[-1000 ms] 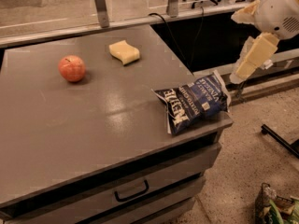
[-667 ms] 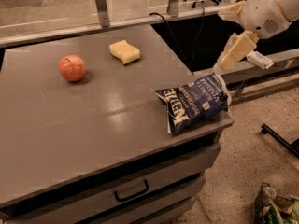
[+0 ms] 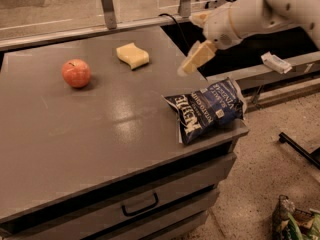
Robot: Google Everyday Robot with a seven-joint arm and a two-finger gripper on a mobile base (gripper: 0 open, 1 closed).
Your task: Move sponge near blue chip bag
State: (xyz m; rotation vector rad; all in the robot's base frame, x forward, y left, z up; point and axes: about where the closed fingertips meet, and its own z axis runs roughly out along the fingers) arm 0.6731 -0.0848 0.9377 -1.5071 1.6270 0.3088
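The sponge (image 3: 132, 55), a pale yellow wavy block, lies at the far middle of the grey counter (image 3: 75, 144). The blue chip bag (image 3: 210, 109), dark blue with white "Kettle" lettering, lies at the counter's right front corner and slightly overhangs the edge. My gripper (image 3: 198, 39) hangs above the counter's right edge, to the right of the sponge and beyond the bag. Its two pale yellow fingers (image 3: 196, 59) stand apart with nothing between them.
A red apple (image 3: 76, 73) sits on the counter to the left of the sponge. Drawers with a handle (image 3: 140, 205) run below the front edge. A rail with a white tag (image 3: 276, 62) is on the right. A basket stands on the floor.
My arm has swung left from beyond the counter's right side to above its right edge, closer to the sponge. The sponge, the apple and the bag have not moved.
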